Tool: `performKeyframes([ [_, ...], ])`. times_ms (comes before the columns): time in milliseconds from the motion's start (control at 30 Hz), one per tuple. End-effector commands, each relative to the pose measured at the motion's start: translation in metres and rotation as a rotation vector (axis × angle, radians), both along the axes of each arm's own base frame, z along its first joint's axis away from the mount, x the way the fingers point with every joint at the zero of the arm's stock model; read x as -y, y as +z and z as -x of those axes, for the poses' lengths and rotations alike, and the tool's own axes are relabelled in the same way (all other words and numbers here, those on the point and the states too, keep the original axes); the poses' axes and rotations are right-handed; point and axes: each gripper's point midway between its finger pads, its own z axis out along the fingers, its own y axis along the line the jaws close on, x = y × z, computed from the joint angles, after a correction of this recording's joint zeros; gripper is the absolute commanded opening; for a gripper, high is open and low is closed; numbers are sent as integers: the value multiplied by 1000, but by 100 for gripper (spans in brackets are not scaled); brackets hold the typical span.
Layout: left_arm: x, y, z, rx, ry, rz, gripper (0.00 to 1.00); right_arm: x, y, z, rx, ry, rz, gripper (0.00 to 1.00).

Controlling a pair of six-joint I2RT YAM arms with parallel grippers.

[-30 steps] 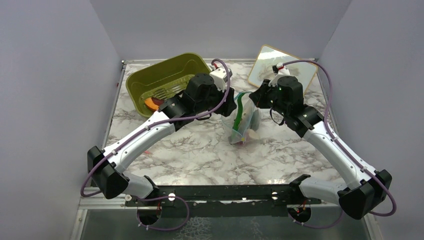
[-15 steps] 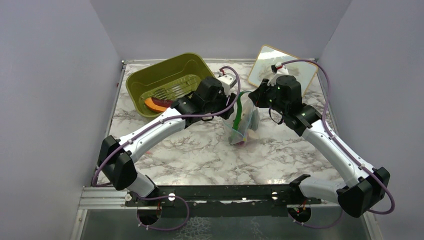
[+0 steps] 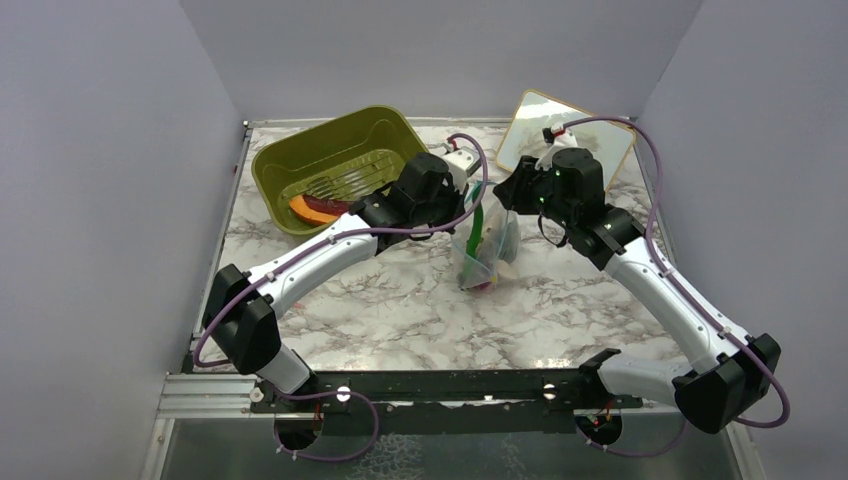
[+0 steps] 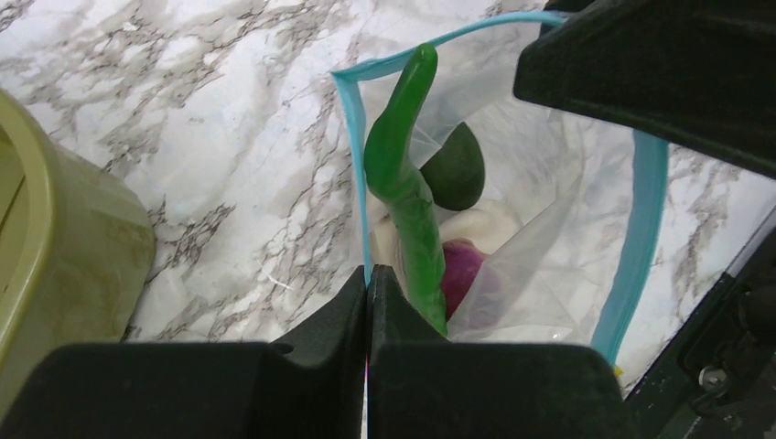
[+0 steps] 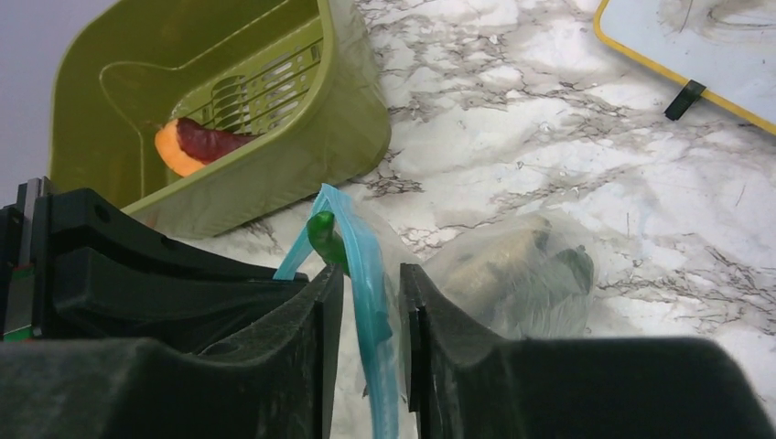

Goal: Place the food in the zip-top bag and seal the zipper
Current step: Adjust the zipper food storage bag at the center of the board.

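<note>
Left claw (image 4: 367, 276) shifted bagward, pinching zipper (image 4: 352, 165); right claw (image 5: 371, 274) open around zipper opposite; zip-top bag (image 3: 487, 250) gaping, green vegetable (image 4: 403, 192) protruding.

The top camera looks down from the near edge over the whole table (image 3: 400, 300). Both wrist cameras share the zip-top bag (image 4: 549, 229), very near; the right one faces the far left corner.

Grey-veined white marble surface (image 3: 400, 300); olive-green tub (image 3: 300, 160); orange and dark red piece (image 3: 313, 209); clear bag (image 4: 558, 229) with light blue zipper (image 4: 639, 229); bright green vegetable (image 4: 403, 183), purple onion (image 4: 462, 270), white piece (image 4: 494, 219); yellow-rimmed board (image 3: 525, 125)
</note>
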Motion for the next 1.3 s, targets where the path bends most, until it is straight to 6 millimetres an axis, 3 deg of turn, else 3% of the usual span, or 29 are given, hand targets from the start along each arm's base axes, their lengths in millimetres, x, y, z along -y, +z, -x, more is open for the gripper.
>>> performKeyframes([
  [0,20,50,4,53,-56,178,0,4,10,8,-45,-15,-8,34],
  [100,24,65,4,68,-52,237,0,13,-5,19,-115,-52,6,38],
  [267,25,68,0,74,-30,268,0,20,-28,35,-185,-66,18,39],
  [333,26,70,0,73,-26,285,0,23,-30,36,-194,-75,26,30],
  [467,24,85,-1,77,8,341,0,29,-17,33,-171,-111,32,11],
  [567,25,112,7,74,-6,442,0,37,-3,29,-136,-150,47,1],
  [667,35,135,28,39,-100,594,0,42,18,23,-58,-175,25,1],
  [767,44,144,44,-26,-167,700,0,44,25,14,65,-203,-31,1],
  [1000,63,132,44,-51,-257,698,0,18,58,6,246,-111,-224,1],
  [1200,62,90,29,-43,-213,548,0,45,56,-10,165,-298,-137,1],
  [1267,57,79,21,-36,-162,514,0,44,57,-11,171,-277,-105,2],
])
